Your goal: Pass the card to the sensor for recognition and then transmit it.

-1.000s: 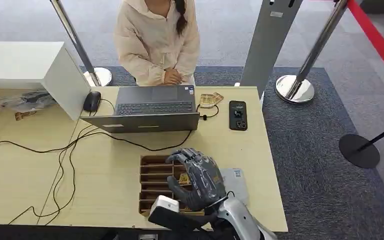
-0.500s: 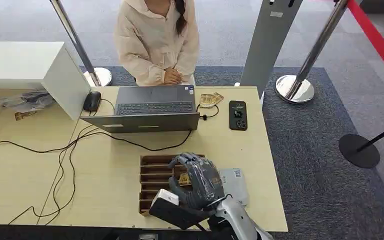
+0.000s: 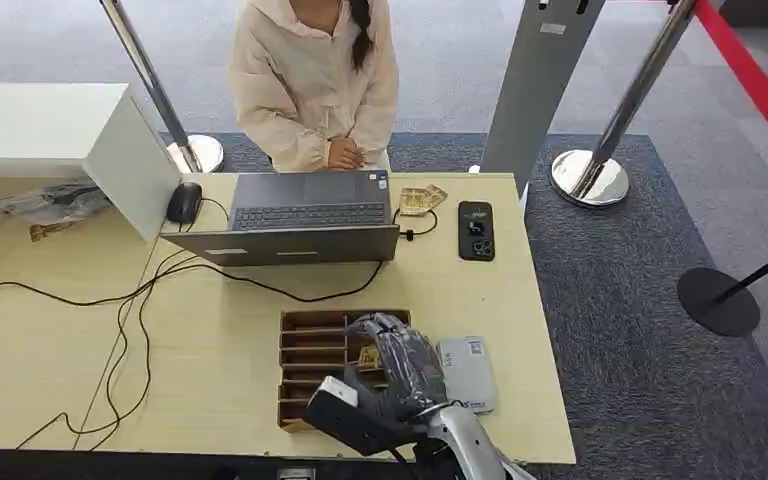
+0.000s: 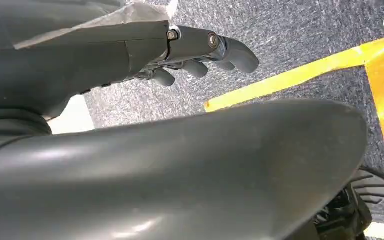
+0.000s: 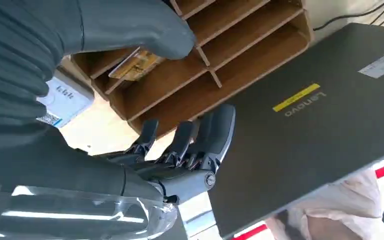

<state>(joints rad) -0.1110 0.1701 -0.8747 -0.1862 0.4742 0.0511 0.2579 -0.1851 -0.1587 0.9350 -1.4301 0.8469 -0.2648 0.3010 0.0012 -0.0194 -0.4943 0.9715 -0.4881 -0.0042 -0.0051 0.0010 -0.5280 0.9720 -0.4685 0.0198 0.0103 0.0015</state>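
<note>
The small yellow-brown printed card (image 5: 136, 64) is seen standing on edge in one slot of the brown wooden slotted tray (image 3: 310, 345), toward the tray's end nearest the flat grey-white card sensor (image 3: 468, 372), which lies on the pale wooden table (image 3: 210, 330) just beside the tray. The card is judged to be light, thin and stiff, probably smooth-faced and therefore slippery; it would be best taken by its exposed upper edge, pinched on both flat faces, since the slot walls leave little room at the sides. The dark grey right hand (image 3: 400, 362) is held over that part of the tray; in the right wrist view the thick thumb (image 5: 145, 30) is seen at the card's top edge, while the dark fingers (image 5: 200, 140) are spread apart on the other side and are not touching it, so the card is not yet gripped. A firm closing of thumb and fingers is judged to be needed before any lift. The left hand (image 4: 200, 55) hangs beside the body above grey carpet, its fingers open and holding nothing. Beyond the tray an open grey laptop (image 3: 305, 215) is placed, with black cables across the table, a black phone (image 3: 476, 230) to one side, and a person in a cream jacket (image 3: 310, 80) seated behind it.
</note>
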